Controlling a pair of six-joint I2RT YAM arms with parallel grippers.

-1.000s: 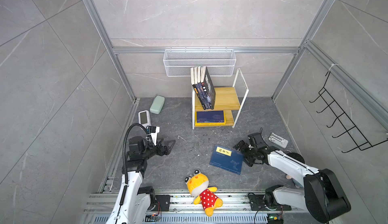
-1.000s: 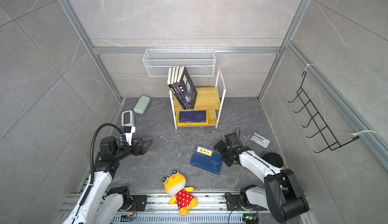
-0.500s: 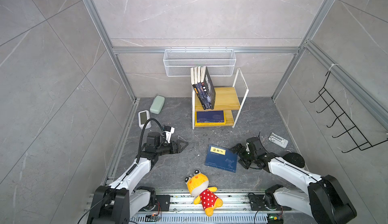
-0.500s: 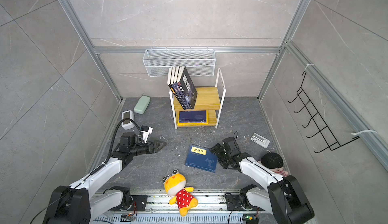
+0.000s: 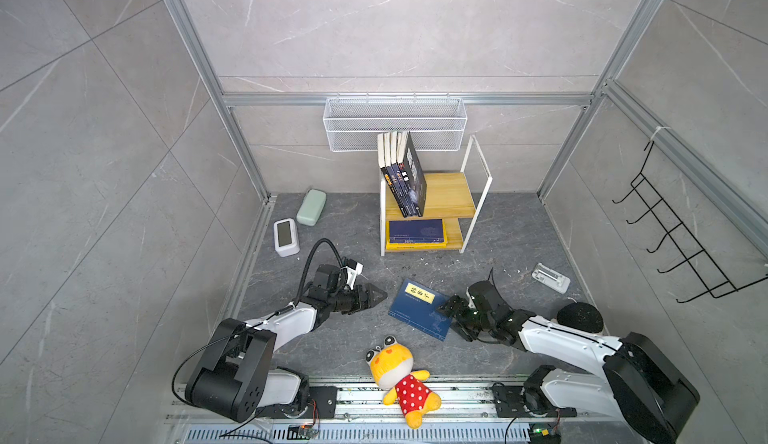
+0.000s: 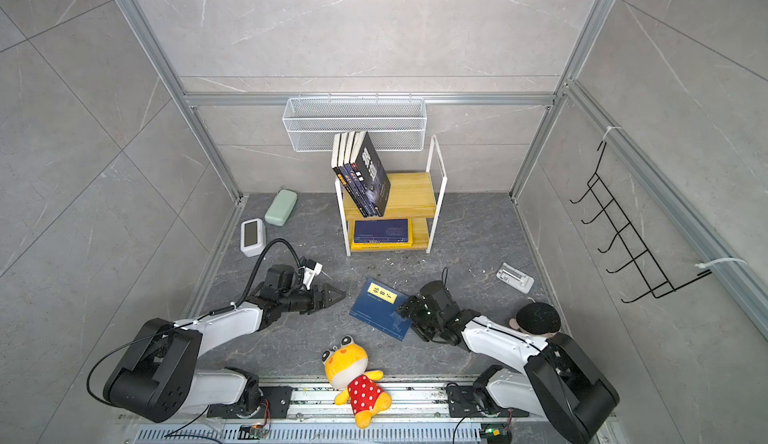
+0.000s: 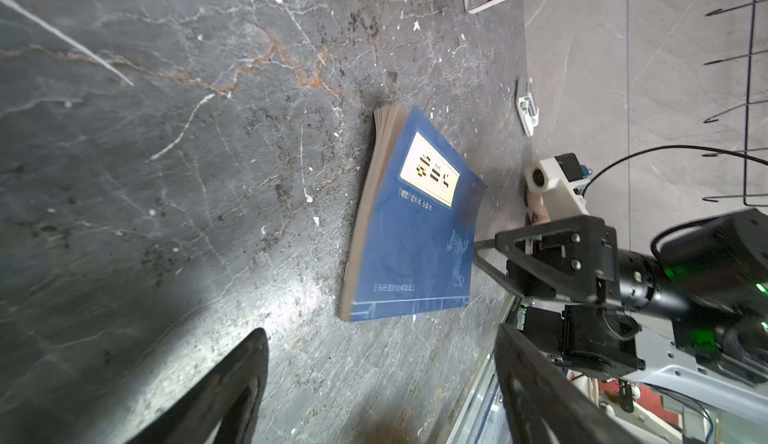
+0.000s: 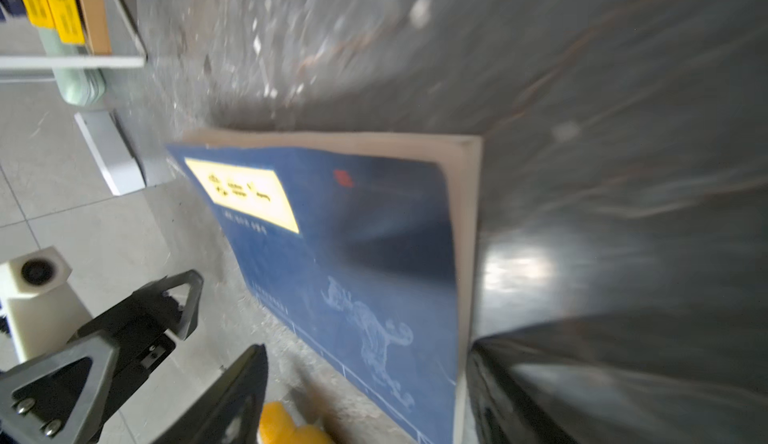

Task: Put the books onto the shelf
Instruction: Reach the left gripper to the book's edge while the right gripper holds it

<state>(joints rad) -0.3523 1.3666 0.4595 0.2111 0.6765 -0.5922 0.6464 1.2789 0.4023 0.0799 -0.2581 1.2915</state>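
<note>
Robotics lab test cell: a left arm (image 5: 286, 323) and a right arm (image 5: 557, 338) bolted to a metal rail (image 5: 457, 396) at the floor's front edge, with stone-look panels (image 5: 395, 26) in aluminium framing (image 5: 274, 100). Staged household props include a shelf (image 5: 449, 196), a basket (image 5: 395, 128) and a plush toy (image 5: 395, 369).

Overhead stereo; wrist views sharing book (image 7: 411, 229)

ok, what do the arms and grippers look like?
The left arm and right arm have white link shells with black joint housings. The left gripper and right gripper are black, their fingers with triangular cut-outs. Each carries a white wrist camera. A black cable loops over the left; green lights glow on the right.
</note>
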